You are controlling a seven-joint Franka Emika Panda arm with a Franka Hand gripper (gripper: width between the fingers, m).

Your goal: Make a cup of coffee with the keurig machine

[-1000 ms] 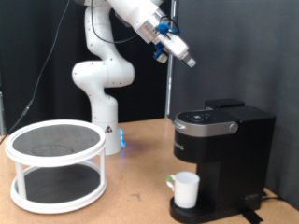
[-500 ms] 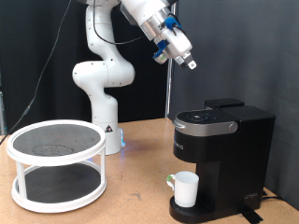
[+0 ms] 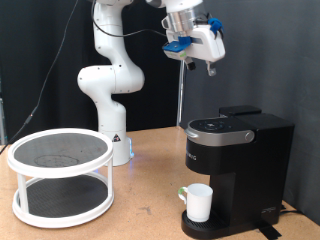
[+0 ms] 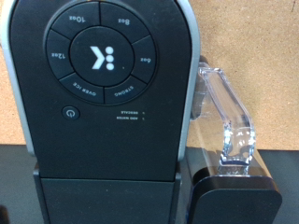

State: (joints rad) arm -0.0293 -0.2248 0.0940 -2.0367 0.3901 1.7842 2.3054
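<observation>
Hovering high, gripper points down; keurig machine lies directly below, lid closed, button panel facing us. Cup sits on drip tray. Jaws are wide open; nothing visibly held.

Robot lab: pedestal-mounted arm, black backdrop
</observation>
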